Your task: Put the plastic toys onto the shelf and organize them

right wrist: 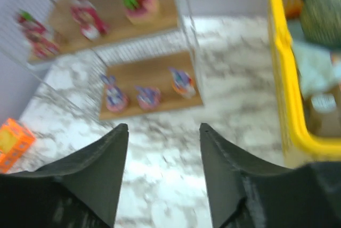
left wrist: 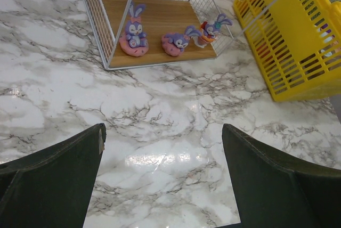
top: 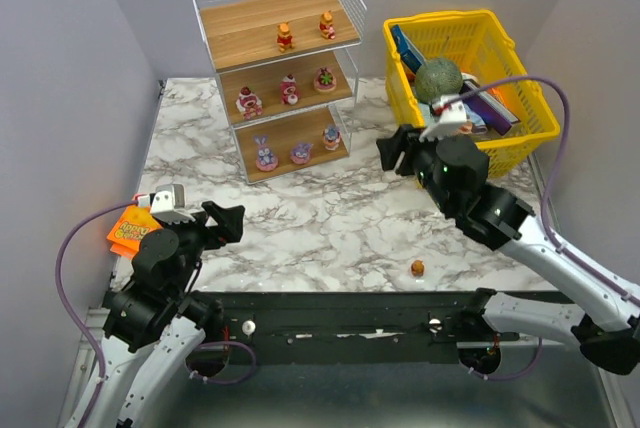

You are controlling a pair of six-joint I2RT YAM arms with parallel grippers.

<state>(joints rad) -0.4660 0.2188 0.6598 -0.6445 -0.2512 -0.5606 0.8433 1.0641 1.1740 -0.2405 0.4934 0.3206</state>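
**Plastic toys [top: 289, 90]: eight on the white wire-frame shelf [top: 240, 38], one loose on the marble-patterned bench [top: 320, 228]**

Count of tiny plastic figurines: nine in all.
- Top wooden board: two orange-yellow figurines [top: 285, 37], side by side, towards the right end.
- Middle board: three red-pink figurines [top: 248, 101], in a row.
- Bottom board: three purple rabbit-eared figurines [left wrist: 136, 35], in a row, the right-hand one with some orange on it.
- One small orange-brown figurine [top: 417, 268] lies on the bench by its near edge, right of centre, well apart from both grippers.

The shelf has three boards and stands at the far edge of the bench, left of centre.

One yellow plastic lattice basket [top: 520, 138] sits in the far right corner. It holds one green ball [top: 438, 78] and other items I cannot make out. One flat orange packet [top: 128, 230] lies at the left edge, near the near corner.

The left gripper [left wrist: 162, 132] is over the near left part of the bench, its jaws spread wide with nothing between them.

The right gripper [right wrist: 163, 129] is beside the basket and faces the shelf. Its jaws are parted and hold nothing. The right wrist view is blurred.
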